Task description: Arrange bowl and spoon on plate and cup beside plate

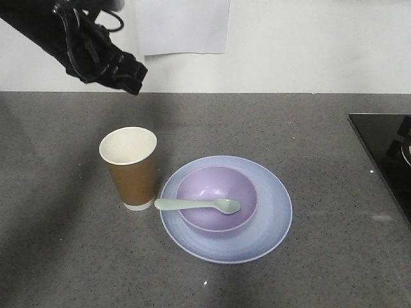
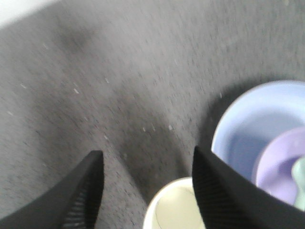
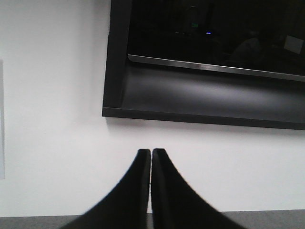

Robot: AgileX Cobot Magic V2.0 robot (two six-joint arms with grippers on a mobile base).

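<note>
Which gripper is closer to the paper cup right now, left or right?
Left. The left gripper hangs open just above the cup, whose rim shows between its fingers. The right gripper is shut and faces the wall, with no cup in its view.

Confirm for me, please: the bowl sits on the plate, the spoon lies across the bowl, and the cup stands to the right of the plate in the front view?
Not quite: the front view shows the cup left of the plate, not right. The bowl and spoon are as stated.
</note>
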